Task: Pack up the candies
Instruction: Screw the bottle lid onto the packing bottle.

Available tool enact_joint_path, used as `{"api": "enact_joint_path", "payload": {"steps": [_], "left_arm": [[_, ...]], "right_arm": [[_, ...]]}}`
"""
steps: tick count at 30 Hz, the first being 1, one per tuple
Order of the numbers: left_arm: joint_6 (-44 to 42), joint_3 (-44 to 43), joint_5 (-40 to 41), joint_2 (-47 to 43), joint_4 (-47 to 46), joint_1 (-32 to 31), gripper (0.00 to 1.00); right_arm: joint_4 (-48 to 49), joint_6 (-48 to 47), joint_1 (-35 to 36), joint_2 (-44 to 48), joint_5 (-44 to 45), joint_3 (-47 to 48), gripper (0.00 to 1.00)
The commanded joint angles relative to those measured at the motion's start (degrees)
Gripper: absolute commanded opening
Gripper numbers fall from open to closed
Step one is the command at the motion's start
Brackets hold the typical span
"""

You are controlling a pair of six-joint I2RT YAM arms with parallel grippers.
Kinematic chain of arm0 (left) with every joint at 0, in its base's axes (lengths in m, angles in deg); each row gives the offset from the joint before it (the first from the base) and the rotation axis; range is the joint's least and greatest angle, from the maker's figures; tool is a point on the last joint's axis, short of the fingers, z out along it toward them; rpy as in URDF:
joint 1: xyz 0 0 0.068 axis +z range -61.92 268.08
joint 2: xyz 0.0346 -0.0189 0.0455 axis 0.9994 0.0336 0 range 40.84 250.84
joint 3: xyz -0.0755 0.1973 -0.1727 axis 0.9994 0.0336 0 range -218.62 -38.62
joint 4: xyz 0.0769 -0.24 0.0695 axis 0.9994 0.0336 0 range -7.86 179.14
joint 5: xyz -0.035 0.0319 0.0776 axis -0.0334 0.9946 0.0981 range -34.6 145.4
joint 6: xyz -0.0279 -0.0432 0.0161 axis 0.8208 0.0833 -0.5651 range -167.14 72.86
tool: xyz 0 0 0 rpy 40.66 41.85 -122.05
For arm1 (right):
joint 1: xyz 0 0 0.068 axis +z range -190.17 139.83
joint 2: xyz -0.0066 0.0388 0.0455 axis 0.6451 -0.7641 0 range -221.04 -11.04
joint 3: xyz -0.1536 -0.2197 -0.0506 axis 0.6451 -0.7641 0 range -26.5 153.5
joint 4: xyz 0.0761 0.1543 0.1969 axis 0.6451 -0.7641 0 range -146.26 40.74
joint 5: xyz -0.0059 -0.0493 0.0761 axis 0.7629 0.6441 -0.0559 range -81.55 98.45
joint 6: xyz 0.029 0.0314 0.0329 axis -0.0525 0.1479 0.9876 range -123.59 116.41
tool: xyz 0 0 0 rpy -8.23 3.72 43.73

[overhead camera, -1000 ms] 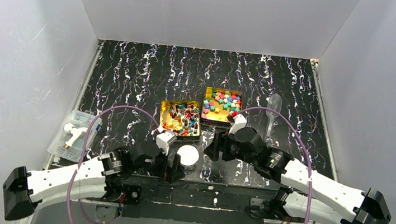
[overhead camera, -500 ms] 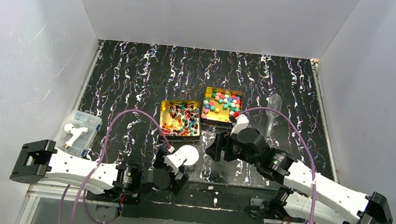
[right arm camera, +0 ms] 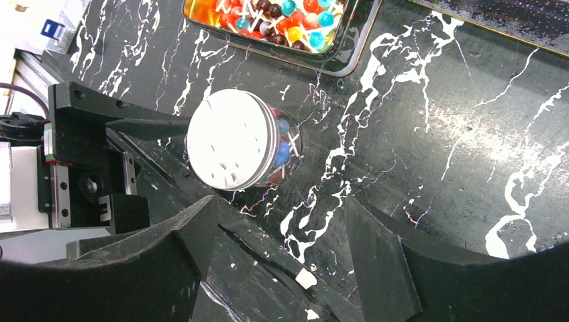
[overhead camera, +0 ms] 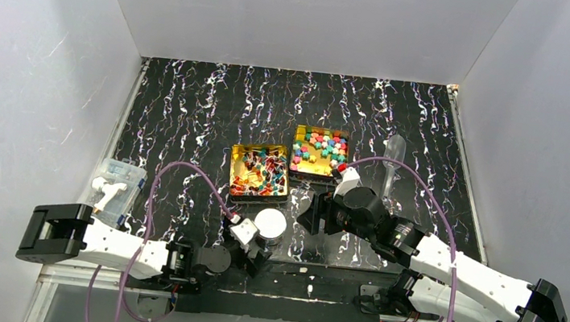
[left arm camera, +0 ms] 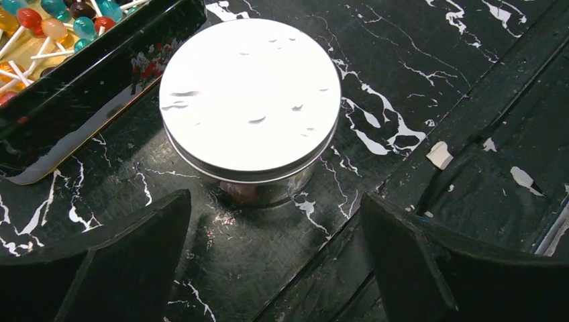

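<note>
The candies fill two square gold tins: lollipops in the left tin (overhead camera: 259, 171), star-shaped ones in the right tin (overhead camera: 320, 149). More candies (right arm camera: 282, 151) show through the wall of a small round jar with a white lid (overhead camera: 270, 224). The lid also shows in the left wrist view (left arm camera: 248, 94) and the right wrist view (right arm camera: 231, 138). My left gripper (left arm camera: 275, 265) is open and empty, low at the table's near edge, just short of the jar. My right gripper (right arm camera: 285, 245) is open and empty, hovering to the right of the jar.
A clear plastic box (overhead camera: 112, 188) with white parts sits at the left edge. A clear scoop (overhead camera: 392, 163) lies right of the tins. The black mounting rail (overhead camera: 308, 281) runs along the near edge. The left gripper body (right arm camera: 94, 134) shows beside the jar in the right wrist view.
The left arm has turned its gripper, which is still low at the near edge just before the jar. The right gripper has barely moved. The jar has not moved.
</note>
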Motion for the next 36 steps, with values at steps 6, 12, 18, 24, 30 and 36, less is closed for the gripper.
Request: {"api": "enact_joint_path", "payload": {"steps": [6,12,18,24,30,36], "left_arm": [[-3.27,3.28,-1.0,7.92,-19.92,2.26,0.94],[-4.96,2.37,-4.32,19.23,-28.49,5.28,0.93],[-5.42,2.37,-6.95,29.41,-38.33,7.2,0.88],[-6.94,-0.21,-9.53,35.43,-43.02,8.49,0.85],[-10.84,-2.14,-13.54,39.41,-45.85,9.98,0.87],[-12.16,-4.54,-17.17,43.4,-47.43,11.86,0.9]], "right_arm": [[3.65,-0.58,0.21,-0.13,-1.29,-0.65,0.75],[3.71,-0.34,0.21,0.24,-1.48,-0.98,0.74],[3.38,-0.25,0.21,0.88,-1.73,-1.33,0.72],[2.01,-0.61,0.21,0.58,-1.26,-0.91,0.69],[0.61,-1.94,0.21,0.24,-0.53,-0.53,0.69],[-0.51,-2.62,0.21,0.3,-0.25,-0.27,0.69]]}}
